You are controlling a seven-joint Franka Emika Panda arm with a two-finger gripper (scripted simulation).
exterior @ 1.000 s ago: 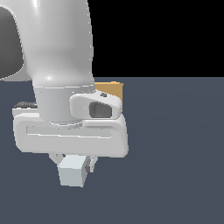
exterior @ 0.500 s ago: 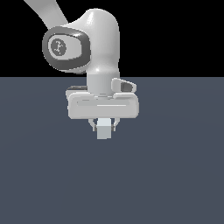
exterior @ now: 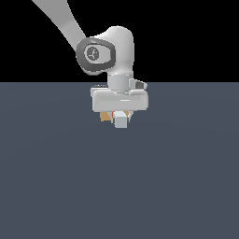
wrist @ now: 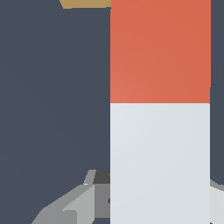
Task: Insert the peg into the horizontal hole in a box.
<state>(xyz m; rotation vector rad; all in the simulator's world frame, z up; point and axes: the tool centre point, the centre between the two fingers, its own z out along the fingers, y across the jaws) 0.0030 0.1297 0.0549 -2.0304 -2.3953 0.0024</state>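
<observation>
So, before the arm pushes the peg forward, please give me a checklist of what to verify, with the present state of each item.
1. Peg held in the gripper: ok, it sits between the fingers in the wrist view.
2. Orange end leads toward the box: ok, that end lies on the box's side.
3. Peg lined up with the box: not ok, in the wrist view the box sits off to one side of the peg's line.
4. Hole visible: cannot tell, no opening shows in either view.
5. Gap between peg tip and box: cannot tell, the tip is cut off by the picture edge.
</observation>
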